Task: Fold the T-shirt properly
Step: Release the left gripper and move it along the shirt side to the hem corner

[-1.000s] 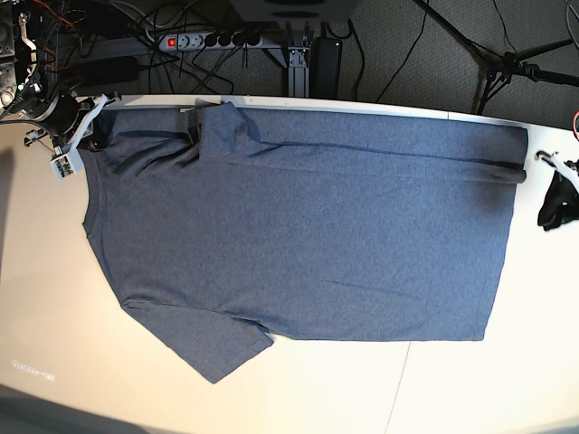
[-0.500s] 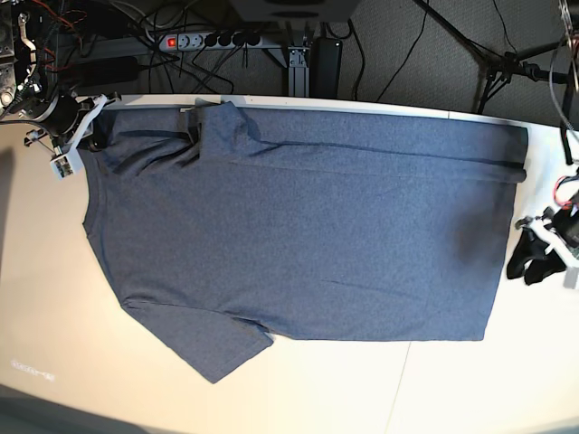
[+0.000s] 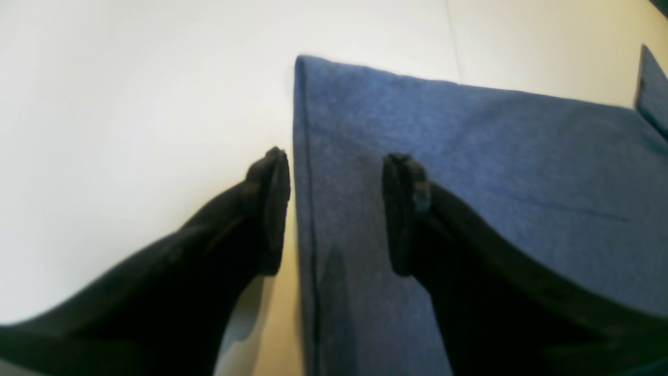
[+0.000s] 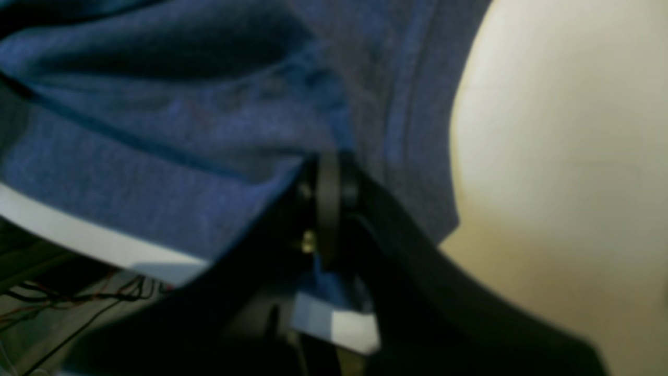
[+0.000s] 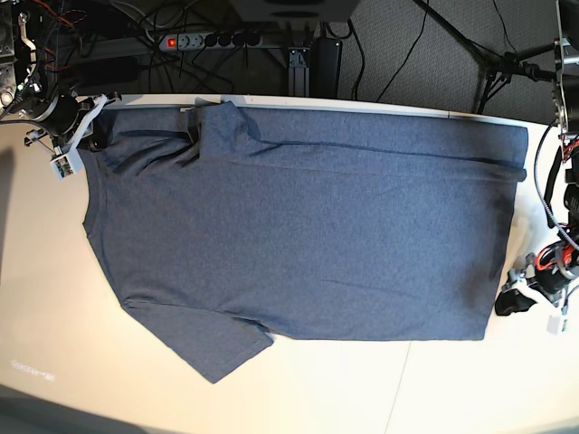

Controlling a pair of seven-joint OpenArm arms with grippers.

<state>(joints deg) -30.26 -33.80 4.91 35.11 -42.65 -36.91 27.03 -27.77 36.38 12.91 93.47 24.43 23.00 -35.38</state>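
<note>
At hem edge, left hand [image 3: 334, 209] spread astride T-shirt [image 5: 298, 226] for pinch; right hand [image 4: 329, 198] clamps shoulder, anchoring on counter [image 5: 54, 307].

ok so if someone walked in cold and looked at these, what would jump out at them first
The big blue-grey T-shirt spread flat over most of the white table, one sleeve poking toward the near edge. Next, the left gripper at the hem end, jaws open astride the hem edge near its corner. Last, the right gripper at the far corner, shut on a bunch of the shirt's cloth near the collar.
</note>
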